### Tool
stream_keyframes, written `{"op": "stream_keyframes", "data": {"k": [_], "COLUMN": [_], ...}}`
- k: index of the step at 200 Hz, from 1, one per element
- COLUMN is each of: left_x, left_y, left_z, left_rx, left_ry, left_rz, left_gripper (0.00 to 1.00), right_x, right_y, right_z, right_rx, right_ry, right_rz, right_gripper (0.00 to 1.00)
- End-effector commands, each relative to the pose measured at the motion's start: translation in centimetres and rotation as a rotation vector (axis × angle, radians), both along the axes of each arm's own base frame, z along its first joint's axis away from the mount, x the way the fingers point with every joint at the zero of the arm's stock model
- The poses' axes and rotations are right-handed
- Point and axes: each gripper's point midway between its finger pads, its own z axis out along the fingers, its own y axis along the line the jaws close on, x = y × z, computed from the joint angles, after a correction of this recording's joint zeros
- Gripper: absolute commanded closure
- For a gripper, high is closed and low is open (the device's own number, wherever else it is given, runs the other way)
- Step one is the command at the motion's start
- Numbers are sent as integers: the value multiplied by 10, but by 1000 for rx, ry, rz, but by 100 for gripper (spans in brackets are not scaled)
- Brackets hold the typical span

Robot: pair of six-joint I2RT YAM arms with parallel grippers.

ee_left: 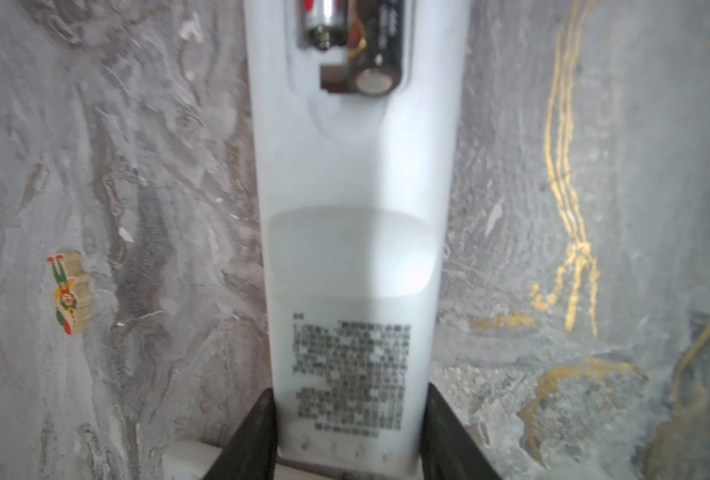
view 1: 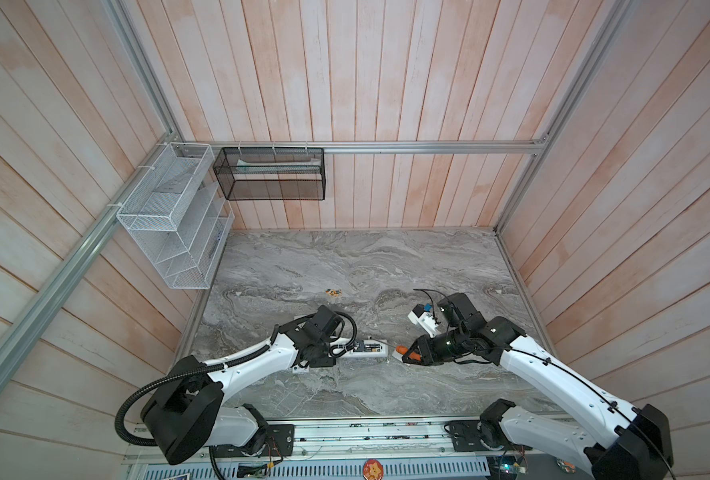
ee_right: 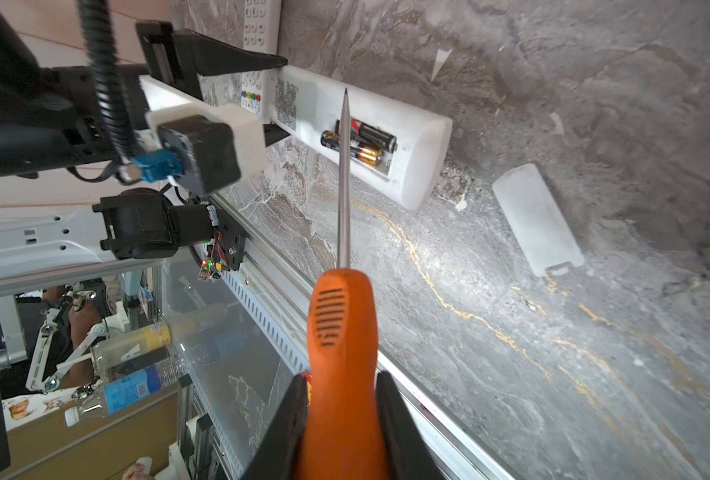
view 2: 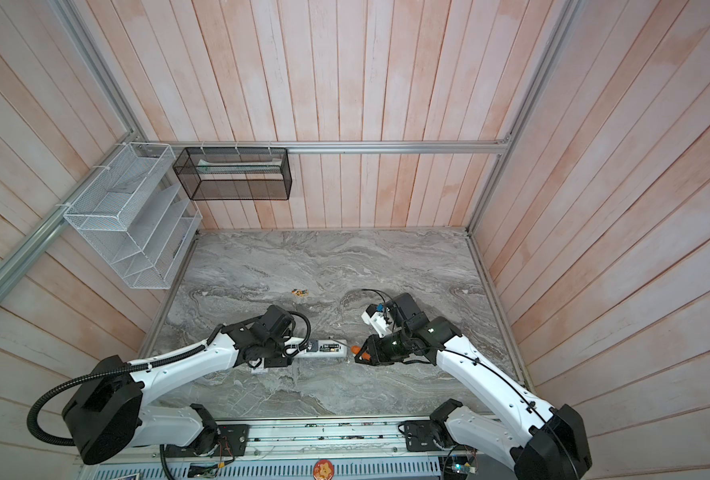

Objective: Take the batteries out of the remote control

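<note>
My right claw [ee_right: 341,378] is clamped on the orange screwdriver [ee_right: 338,316], shaft aimed at the batteries [ee_right: 361,143]. They sit in the open bay of the white remote [ee_left: 353,174]. The left claw [ee_left: 350,390] pinches its printed end, near the front edge of the bench [view 1: 386,266]. The cells look light, hard and slick, so I'd lever at an end. Glossy grey marble, plank walls [view 1: 386,83] behind.

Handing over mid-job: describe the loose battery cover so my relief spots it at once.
On the grey marble tabletop lies a long white remote with batteries showing in its open bay. Just past that end, not touching it, lies the battery cover: a small frosted-white rounded plate. Unlike the remote it is blank, with only a small tab at one end.
</note>
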Motion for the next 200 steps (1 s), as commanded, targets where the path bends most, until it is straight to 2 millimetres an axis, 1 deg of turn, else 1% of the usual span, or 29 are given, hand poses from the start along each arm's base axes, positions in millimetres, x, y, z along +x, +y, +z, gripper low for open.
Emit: {"op": "stream_keyframes", "data": {"k": [1,27,43,73,105,124,147,172,200], "left_x": [-9,-11,-7,9,17,17,11,10,11], "left_y": [-6,-3,-1,6,9,6,3,1,0], "left_z": [6,1,-2,-1,2,3,-1,-2,0], "left_rx": [-23,0,14,51,67,62,62,63,64], "left_ry": [104,125,103,-9,-124,-166,-166,-179,-199], "left_rz": [24,25,40,64,64,51,35,34,40], "left_gripper": [98,98,98,98,98,98,98,98,98], "right_x": [2,-1,0,-8,-10,-9,-3,2,3], "right_y": [0,-2,-6,-10,-10,-10,-9,-7,-12], "right_z": [5,0,-1,-9,-16,-22,-29,-33,-44], "right_rx": [-5,-35,-52,-72,-70,-75,-63,-55,-79], "right_ry": [-2,13,7,39,59,70,80,90,125], "right_rz": [13,41,29,45,31,24,-5,-29,-61], "right_gripper": [100,100,100,100,100,100,100,100,100]}}
